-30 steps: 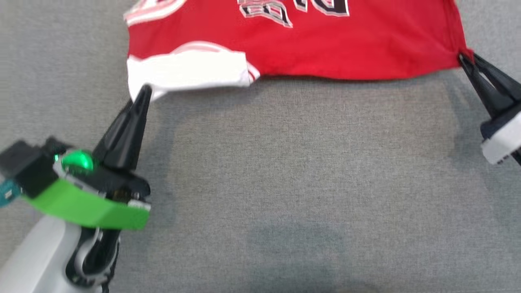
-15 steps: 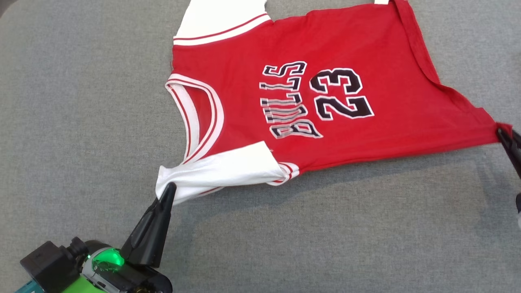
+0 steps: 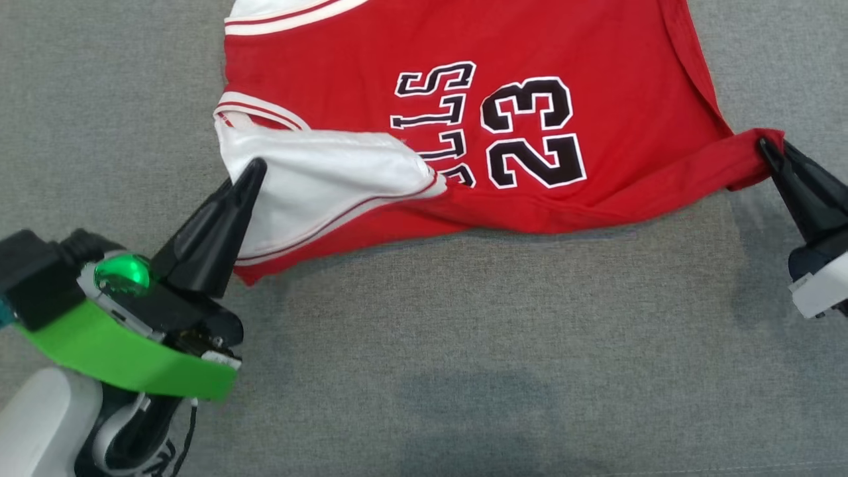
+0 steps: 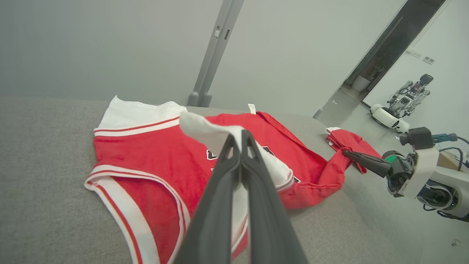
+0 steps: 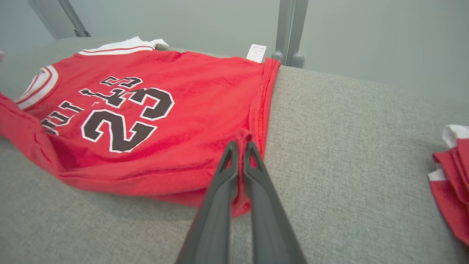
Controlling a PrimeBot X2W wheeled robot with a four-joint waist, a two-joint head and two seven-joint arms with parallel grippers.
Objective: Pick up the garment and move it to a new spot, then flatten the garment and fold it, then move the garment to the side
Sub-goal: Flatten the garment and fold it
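Note:
The garment (image 3: 616, 73) is a red jersey with white sleeves and black "BULLS 23" print, lying on the grey surface (image 3: 464, 331). My left gripper (image 3: 255, 167) is shut on its near white sleeve, lifted and folded over the red body toward the lettering (image 4: 214, 132). My right gripper (image 3: 767, 146) is shut on the near hem corner, raised off the surface (image 5: 240, 145). The near edge of the garment (image 5: 146, 183) hangs lifted between the two grips. In the left wrist view the right gripper (image 4: 346, 152) holds the red corner at the right.
A folded red and white pile (image 5: 452, 172) lies on the grey surface to the right, also seen as a red pile (image 4: 348, 141) in the left wrist view. A grey post (image 5: 291, 33) stands behind the far edge. Another robot (image 4: 403, 106) sits on the floor beyond.
Both grippers have carried the garment's near edge up and toward the far side; the white sleeve now overlaps the lettering. The head camera has also shifted between frames.

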